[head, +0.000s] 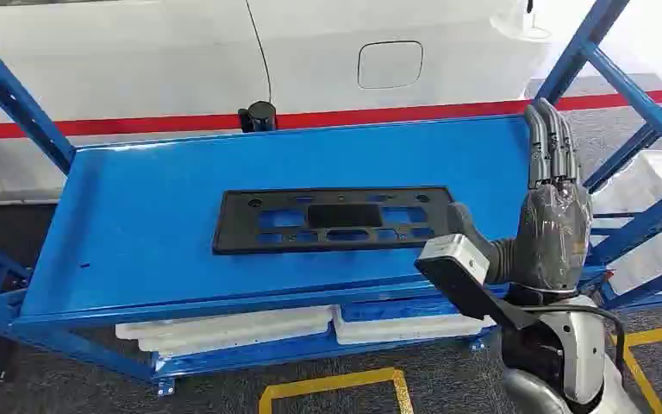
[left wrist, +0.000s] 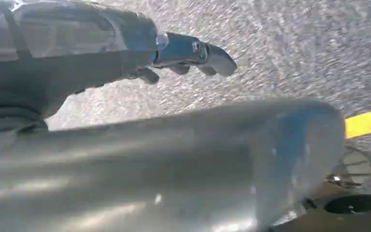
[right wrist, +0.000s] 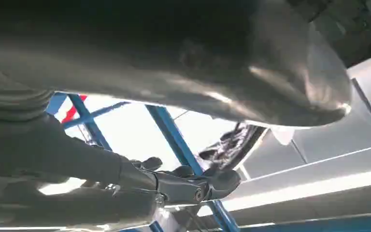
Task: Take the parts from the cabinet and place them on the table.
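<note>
Just left of right hand (head: 553, 226): part (head: 334, 219)

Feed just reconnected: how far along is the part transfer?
Done: one black part lies flat on the blue table. In hand: nothing; the right hand is raised beside it, fingers straight, and the left hand hangs over the floor. Left: whether more parts remain can't be told.

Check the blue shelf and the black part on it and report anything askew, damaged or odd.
Nothing stands out. The black part lies flat on the blue shelf, roughly square to its front edge, with no visible break. The right hand is raised beside the part's right end, fingers extended, holding nothing.
</note>
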`<state>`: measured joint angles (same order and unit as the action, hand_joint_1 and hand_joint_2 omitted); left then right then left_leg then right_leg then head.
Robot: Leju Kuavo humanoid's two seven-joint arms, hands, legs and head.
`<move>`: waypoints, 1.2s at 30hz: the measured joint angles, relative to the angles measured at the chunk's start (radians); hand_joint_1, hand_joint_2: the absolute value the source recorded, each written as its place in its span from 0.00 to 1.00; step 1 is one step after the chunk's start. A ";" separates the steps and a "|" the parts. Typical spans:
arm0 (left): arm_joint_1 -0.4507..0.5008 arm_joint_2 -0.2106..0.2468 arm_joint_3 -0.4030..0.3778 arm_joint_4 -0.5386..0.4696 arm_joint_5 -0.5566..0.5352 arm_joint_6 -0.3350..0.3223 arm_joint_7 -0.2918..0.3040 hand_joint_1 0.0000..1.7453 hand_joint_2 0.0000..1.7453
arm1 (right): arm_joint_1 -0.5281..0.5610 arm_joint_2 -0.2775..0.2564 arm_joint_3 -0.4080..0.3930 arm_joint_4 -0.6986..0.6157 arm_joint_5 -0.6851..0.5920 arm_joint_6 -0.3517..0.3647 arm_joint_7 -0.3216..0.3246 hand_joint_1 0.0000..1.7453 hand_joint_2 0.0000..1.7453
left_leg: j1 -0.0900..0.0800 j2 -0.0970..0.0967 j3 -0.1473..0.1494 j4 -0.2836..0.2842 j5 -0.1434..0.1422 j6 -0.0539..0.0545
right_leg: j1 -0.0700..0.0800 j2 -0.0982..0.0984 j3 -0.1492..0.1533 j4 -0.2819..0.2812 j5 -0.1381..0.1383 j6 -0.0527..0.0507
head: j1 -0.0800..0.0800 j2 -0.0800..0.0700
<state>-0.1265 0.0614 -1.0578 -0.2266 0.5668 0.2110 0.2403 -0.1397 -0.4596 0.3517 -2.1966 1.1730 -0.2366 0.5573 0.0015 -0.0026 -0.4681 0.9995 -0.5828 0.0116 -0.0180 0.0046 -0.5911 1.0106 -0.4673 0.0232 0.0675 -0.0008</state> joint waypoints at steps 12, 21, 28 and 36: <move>0.000 0.005 0.000 0.000 0.026 -0.004 0.010 0.00 0.00 | -0.079 -0.030 0.053 -0.010 -0.010 0.103 0.008 0.00 0.00 | 0.000 0.003 0.000 0.000 0.001 0.000 | 0.000 0.000 0.000 0.001 0.000 0.000 | -0.002 0.000; 0.000 0.005 0.000 0.000 0.029 -0.002 0.000 0.00 0.00 | -0.103 -0.037 0.088 -0.008 -0.024 0.133 0.021 0.00 0.00 | 0.000 0.006 0.001 0.000 0.001 0.000 | 0.000 0.000 0.000 0.001 0.000 0.000 | -0.001 0.000; -0.001 0.008 0.000 0.000 0.015 -0.006 0.012 0.00 0.00 | -0.119 -0.051 0.116 0.044 -0.093 0.188 0.056 0.00 1.00 | 0.000 0.007 0.001 0.000 0.000 0.000 | 0.000 0.000 0.000 0.001 0.000 0.000 | -0.001 0.000; -0.001 0.019 0.000 0.000 -0.019 -0.014 -0.006 0.00 0.00 | -0.141 -0.050 0.153 0.284 -0.181 0.143 0.069 0.00 1.00 | 0.001 0.009 0.001 0.000 0.001 -0.001 | 0.000 0.000 0.000 0.001 0.000 0.000 | -0.002 0.000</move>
<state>-0.1278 0.0805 -1.0578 -0.2266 0.5478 0.1968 0.2342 -0.2811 -0.5093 0.5047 -1.9130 0.9922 -0.0939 0.6264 0.0021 0.0066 -0.4673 0.9994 -0.5823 0.0110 -0.0178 0.0051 -0.5912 1.0116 -0.4672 0.0232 0.0660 -0.0008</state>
